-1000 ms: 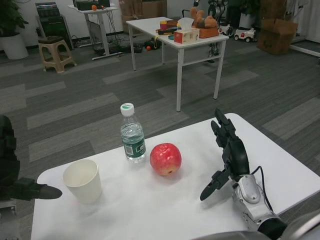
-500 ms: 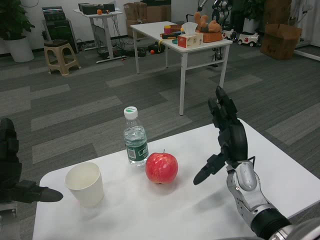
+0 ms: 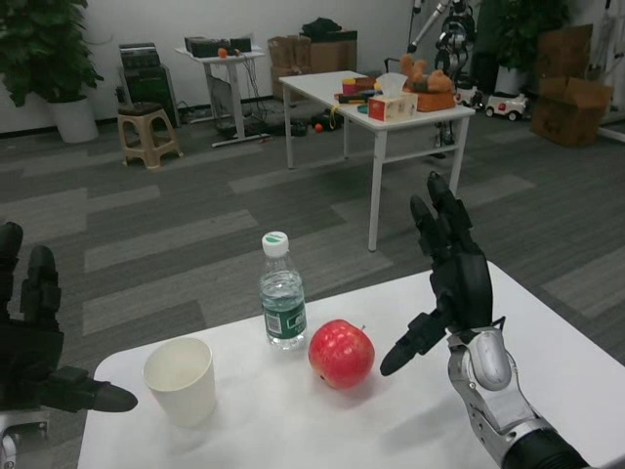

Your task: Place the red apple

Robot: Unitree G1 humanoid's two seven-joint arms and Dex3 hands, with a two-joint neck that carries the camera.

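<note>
The apple (image 3: 342, 353) is seen on the white surface (image 3: 293, 430), just right of the bottle (image 3: 282, 293) and apart from the cup (image 3: 181, 379). The right hand (image 3: 451, 278) is held wide beside it, empty; the left hand (image 3: 39, 352) is spread at the surface's left edge

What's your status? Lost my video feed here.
Both hands open: right hand raised beside the red apple, left hand at table edge. Apple on table, untouched. Water bottle close behind it.
</note>
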